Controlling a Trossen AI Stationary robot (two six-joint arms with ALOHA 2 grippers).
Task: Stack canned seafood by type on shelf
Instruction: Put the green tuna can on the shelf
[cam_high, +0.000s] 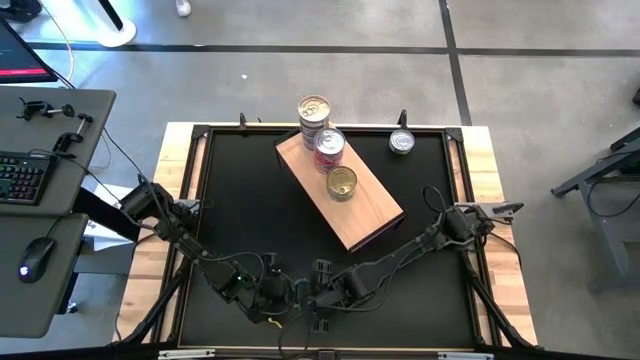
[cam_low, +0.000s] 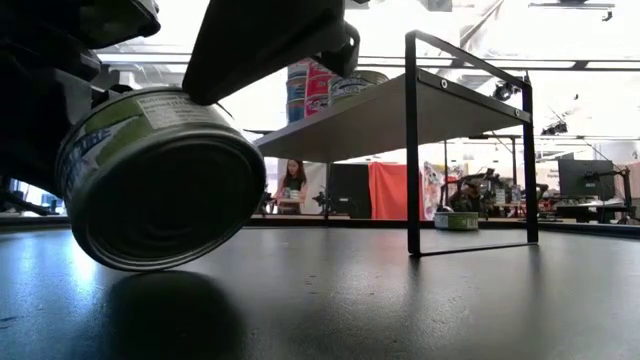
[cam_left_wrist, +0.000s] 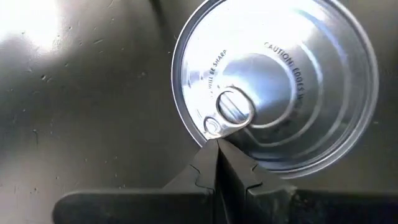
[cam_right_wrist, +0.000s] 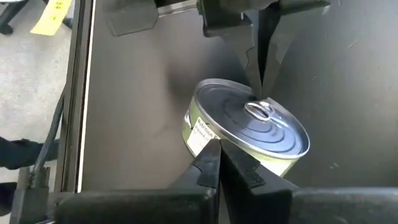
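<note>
Overhead, both closed hands (left (cam_left_wrist: 217, 146), right (cam_right_wrist: 217, 149)) hide the tilted green-labelled can (cam_right_wrist: 245, 134) between them.

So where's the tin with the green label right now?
The green-label tin sits at the near edge of the black table, between the shut left gripper and the shut right gripper, far from the shelf.

The black table (cam_high: 240, 210) bears a wooden shelf (cam_high: 365, 215), one loose tin (cam_high: 402, 142) beside it.
</note>
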